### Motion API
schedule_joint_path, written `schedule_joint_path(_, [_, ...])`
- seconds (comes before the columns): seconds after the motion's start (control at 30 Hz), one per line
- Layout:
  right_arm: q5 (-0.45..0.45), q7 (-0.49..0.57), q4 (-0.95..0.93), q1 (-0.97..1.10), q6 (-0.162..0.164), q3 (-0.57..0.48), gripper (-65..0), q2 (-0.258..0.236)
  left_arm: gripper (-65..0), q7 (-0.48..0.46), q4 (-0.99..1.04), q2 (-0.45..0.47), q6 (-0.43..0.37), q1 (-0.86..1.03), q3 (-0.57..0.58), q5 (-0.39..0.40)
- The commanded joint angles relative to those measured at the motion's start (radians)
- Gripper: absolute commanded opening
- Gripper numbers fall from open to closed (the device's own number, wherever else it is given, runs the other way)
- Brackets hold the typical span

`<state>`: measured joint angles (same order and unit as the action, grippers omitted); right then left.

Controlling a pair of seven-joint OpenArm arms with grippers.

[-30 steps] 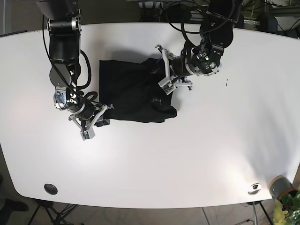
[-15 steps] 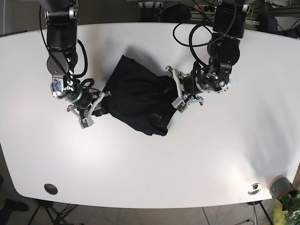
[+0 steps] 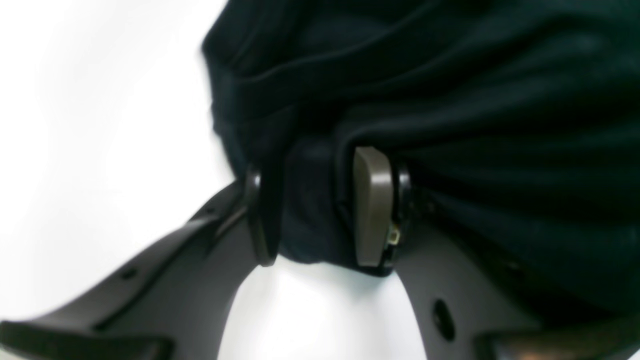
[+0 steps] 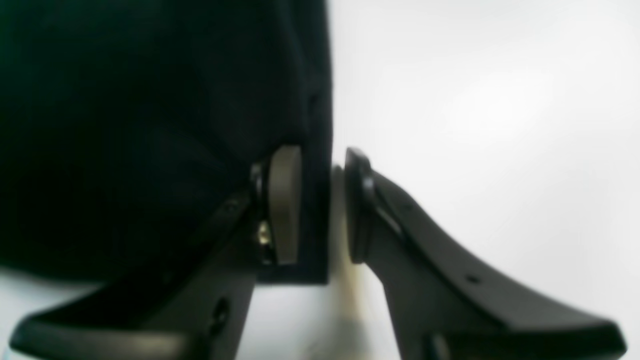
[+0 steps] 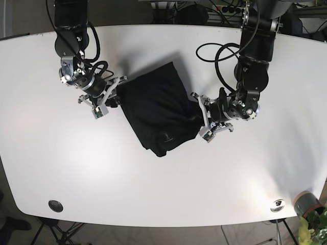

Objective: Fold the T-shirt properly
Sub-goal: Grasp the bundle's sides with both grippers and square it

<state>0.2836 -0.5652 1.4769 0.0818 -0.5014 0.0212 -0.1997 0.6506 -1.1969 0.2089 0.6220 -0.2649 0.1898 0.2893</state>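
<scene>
Fabric fills the left gripper [image 3: 315,205], pinched as a thick bunched fold of the black T-shirt [image 5: 158,109]. The right gripper [image 4: 320,210] clamps a thin hem at the opposite edge. The shirt lies roughly folded mid-table [image 5: 163,184], with bare white surface all around.

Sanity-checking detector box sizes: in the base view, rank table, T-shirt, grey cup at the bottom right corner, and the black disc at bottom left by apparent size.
1. table
2. T-shirt
3. grey cup
4. black disc
The cup is partly hidden by the plant, but still clearly larger than the disc.
</scene>
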Motion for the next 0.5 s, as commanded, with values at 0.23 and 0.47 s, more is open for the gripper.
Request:
schedule_joint_path(0.23, [-0.002,-0.049,0.192,0.098,-0.004,-0.004,-51.4,0.098,-44.0,-0.016,-0.053,0.025,-0.003,-0.063,-0.008,0.011])
schedule_joint_path(0.47, [0.004,-0.106,0.252,0.106,-0.004,-0.004,-51.4,0.115,-44.0,-0.008,-0.157,0.04,-0.004,-0.066,-0.009,0.006])
